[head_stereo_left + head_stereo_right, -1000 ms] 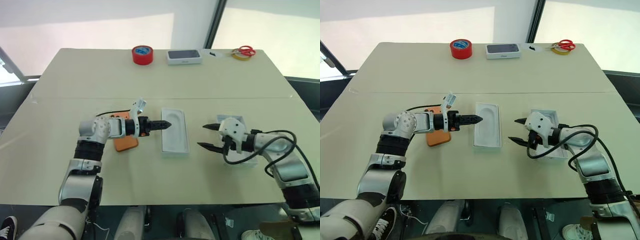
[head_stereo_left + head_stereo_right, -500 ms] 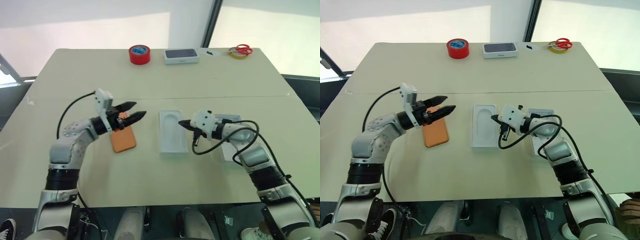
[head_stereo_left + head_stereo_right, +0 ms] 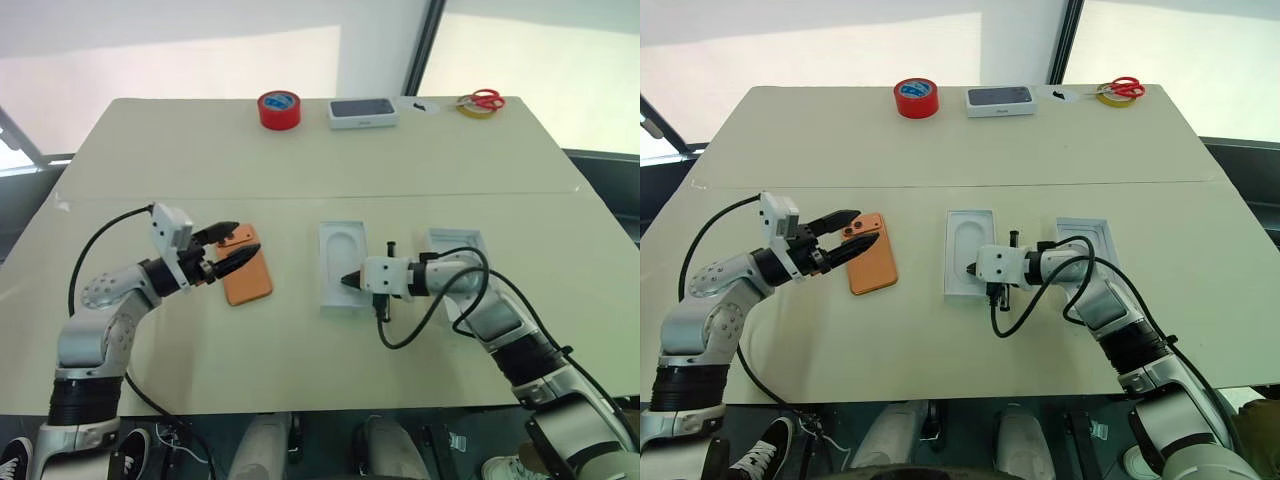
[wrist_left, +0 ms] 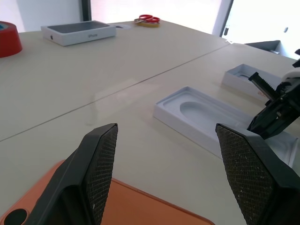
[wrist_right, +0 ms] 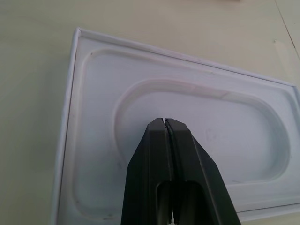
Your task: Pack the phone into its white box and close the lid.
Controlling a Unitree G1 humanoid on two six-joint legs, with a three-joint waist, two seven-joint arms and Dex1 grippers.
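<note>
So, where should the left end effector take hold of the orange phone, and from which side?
Grip the phone across its two long edges, near the middle, coming from above. It lies flat on the table with its camera end away from the robot, so only the thin sides offer a hold. The left end effector is open beside its far corner; the narrow width probably fits between the fingers.

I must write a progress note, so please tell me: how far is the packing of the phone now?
Nothing looks packed yet. The phone lies bare on the table, with the open left gripper above it. The shut right gripper points at the moulded insert. A white tray lies open beside the right arm. Loading the phone and closing the lid remain.
</note>
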